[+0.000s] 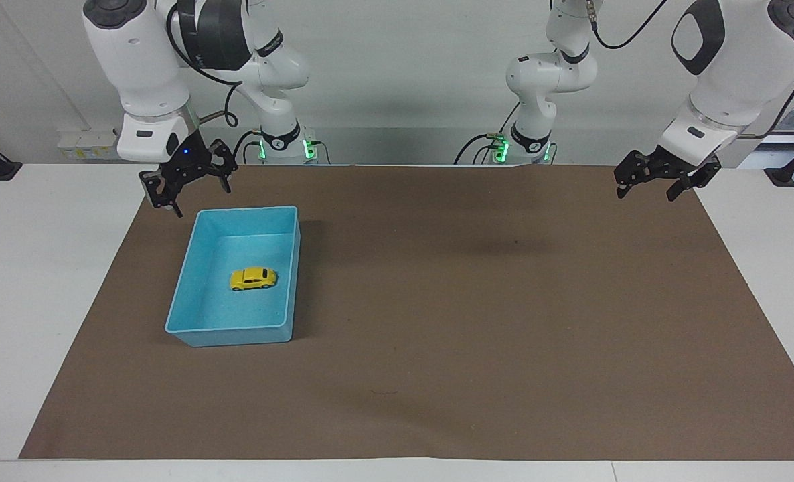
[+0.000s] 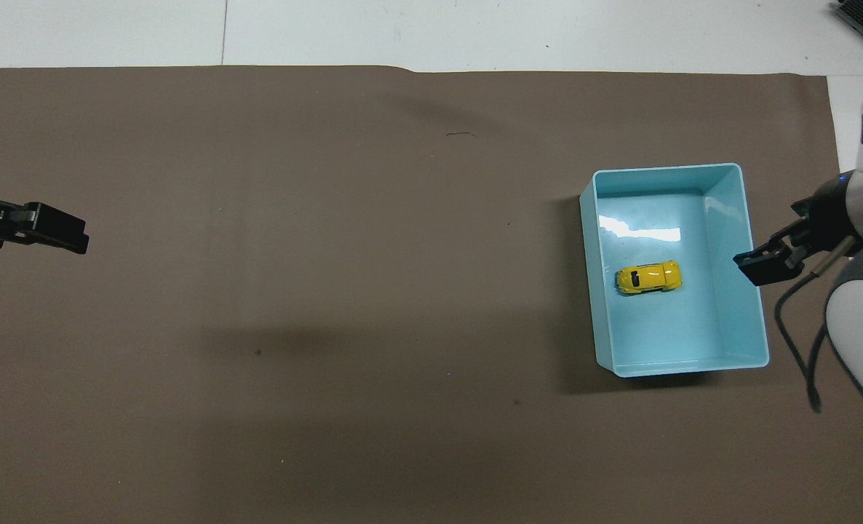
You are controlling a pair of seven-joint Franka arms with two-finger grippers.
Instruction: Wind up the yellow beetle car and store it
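Brown mat (image 1: pixel 477 321) covers my white surface (image 1: pixel 42 288). One car (image 1: pixel 253 278) sits in one blue tray (image 1: pixel 229 333) toward my right arm's end. Two claws, both spread and empty: right claw (image 1: pixel 189 184) above the mat beside the tray, left claw (image 1: pixel 658 177) waiting over the mat's other end, half cut off overhead.

I note a glossy yellow beetle car (image 1: pixel 253 278) in a smooth, shiny plastic blue tray (image 1: pixel 184 276); matt brown paper sheet (image 1: pixel 477 321) covers the bench.
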